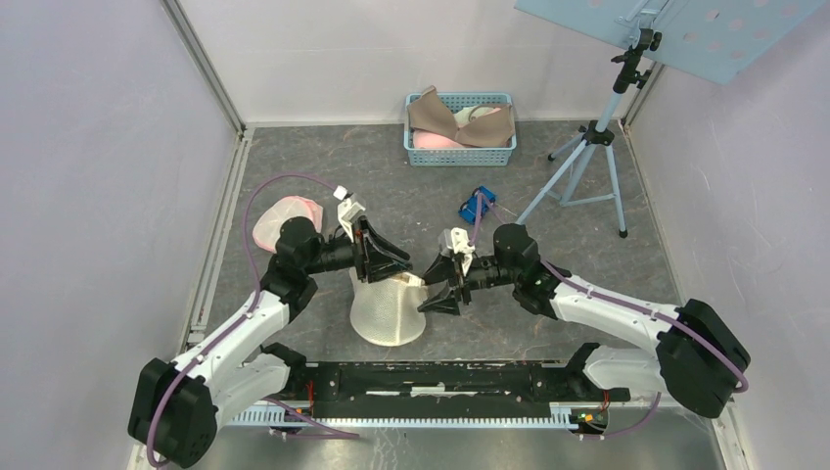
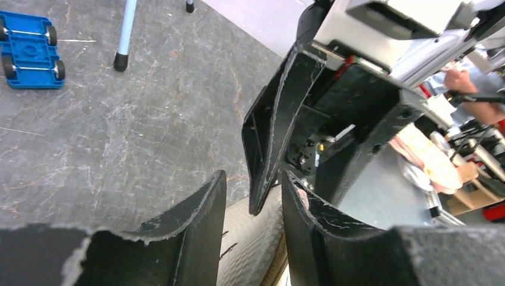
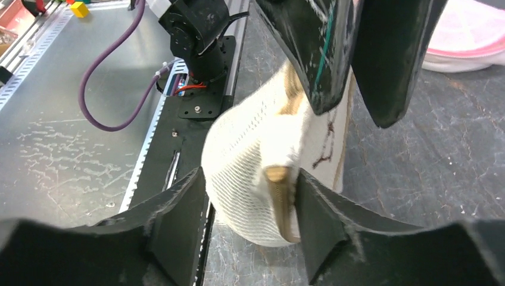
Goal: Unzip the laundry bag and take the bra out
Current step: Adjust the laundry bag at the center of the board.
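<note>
The white mesh laundry bag (image 1: 389, 311) is held up between my arms. Its tan trimmed edge (image 3: 280, 202) shows in the right wrist view. No bra shows inside it. My left gripper (image 1: 399, 266) is closed on the bag's top, with mesh (image 2: 253, 238) showing between its fingers. My right gripper (image 1: 436, 294) is open at the bag's right side. The bag (image 3: 244, 161) lies between its fingers, and the tan edge touches one of them. One right finger (image 2: 277, 131) reaches down close to my left gripper (image 2: 253, 185).
A blue basket (image 1: 460, 157) holding bras stands at the back. A pink mesh bag (image 1: 287, 220) lies left of the left arm. A blue toy (image 1: 477, 206) and a tripod (image 1: 587, 166) stand behind the right arm. Metal rail (image 1: 440, 382) at the near edge.
</note>
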{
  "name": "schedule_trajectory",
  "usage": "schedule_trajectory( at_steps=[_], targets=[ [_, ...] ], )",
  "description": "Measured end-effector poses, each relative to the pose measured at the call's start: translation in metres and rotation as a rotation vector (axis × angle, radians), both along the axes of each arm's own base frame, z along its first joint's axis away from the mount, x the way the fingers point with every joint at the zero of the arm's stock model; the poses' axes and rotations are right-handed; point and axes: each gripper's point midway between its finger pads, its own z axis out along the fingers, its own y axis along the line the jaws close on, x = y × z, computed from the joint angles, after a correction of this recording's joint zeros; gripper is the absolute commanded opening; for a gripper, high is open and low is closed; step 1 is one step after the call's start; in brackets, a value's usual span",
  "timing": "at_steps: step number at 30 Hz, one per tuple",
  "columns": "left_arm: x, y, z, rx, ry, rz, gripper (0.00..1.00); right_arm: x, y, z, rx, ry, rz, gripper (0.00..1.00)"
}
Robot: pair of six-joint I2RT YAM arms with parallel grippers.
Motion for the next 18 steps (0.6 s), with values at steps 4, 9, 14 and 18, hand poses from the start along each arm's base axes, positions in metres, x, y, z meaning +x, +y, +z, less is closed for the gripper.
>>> schedule_trajectory(
  at_steps=[4, 9, 14, 18],
  targets=[
    [0.001, 0.001, 0.003, -0.049, 0.061, 0.016, 0.02, 0.007, 0.003, -0.007, 0.016, -0.01, -0.033, 0.25],
    [0.005, 0.005, 0.006, -0.083, 0.097, 0.036, 0.05, 0.015, 0.007, 0.003, 0.051, -0.023, -0.074, 0.02],
    [0.003, 0.007, 0.001, -0.053, 0.137, 0.027, 0.44, 0.02, 0.006, 0.001, 0.041, -0.011, -0.106, 0.0],
    [-0.001, 0.01, 0.0, 0.017, 0.134, 0.008, 0.55, 0.023, 0.006, -0.001, 0.025, -0.01, -0.122, 0.0]
  ],
)
